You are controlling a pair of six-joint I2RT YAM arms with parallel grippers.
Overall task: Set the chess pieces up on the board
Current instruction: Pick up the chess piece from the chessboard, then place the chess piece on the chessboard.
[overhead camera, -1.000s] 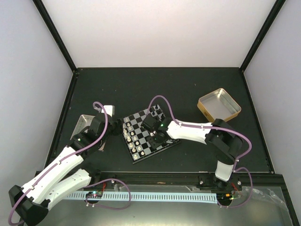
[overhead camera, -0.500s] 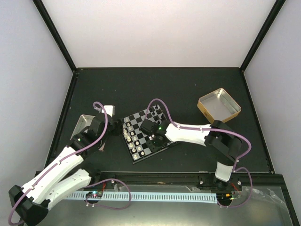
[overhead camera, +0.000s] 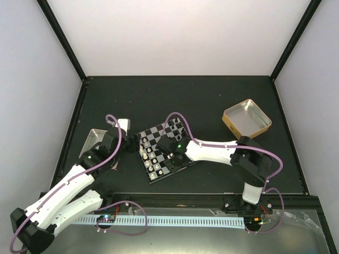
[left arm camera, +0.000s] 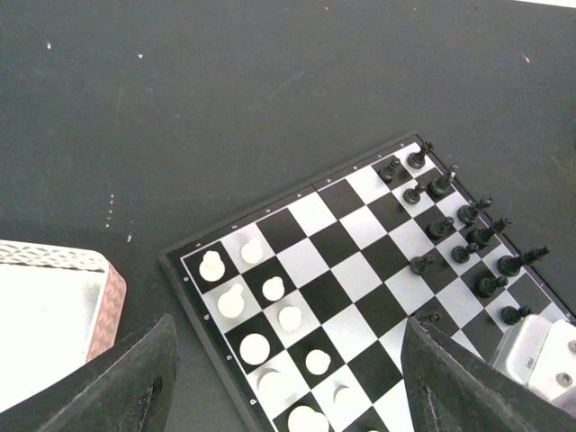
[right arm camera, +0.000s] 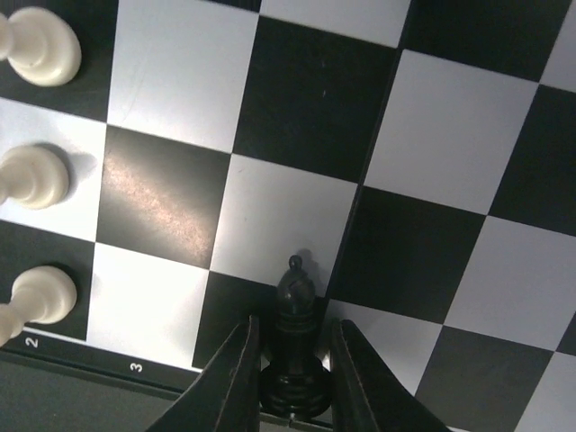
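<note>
Board point(overhead camera: 156, 135) sits askew on the table from above, with one gold tin point(overhead camera: 247, 117) far right and one silver tray point(overhead camera: 94, 138) left. My right gripper point(overhead camera: 167, 152) is over the board, my left gripper point(overhead camera: 130, 145) beside it.

Left wrist: my jaws are wide and hold nothing. I count roughly twelve black chessmen point(left arm camera: 440, 227) and ten white chessmen point(left arm camera: 231, 301).

Right wrist: my fingers point(right arm camera: 232, 378) pinch one black piece point(right arm camera: 292, 342) at the board's edge row, with three white pawns point(right arm camera: 31, 175) left.

Bare middle squares of the board point(left arm camera: 355, 270) between cream pieces point(left arm camera: 273, 289) and black pieces point(left arm camera: 441, 227); right gripper point(right arm camera: 292, 346) seemingly low there.
</note>
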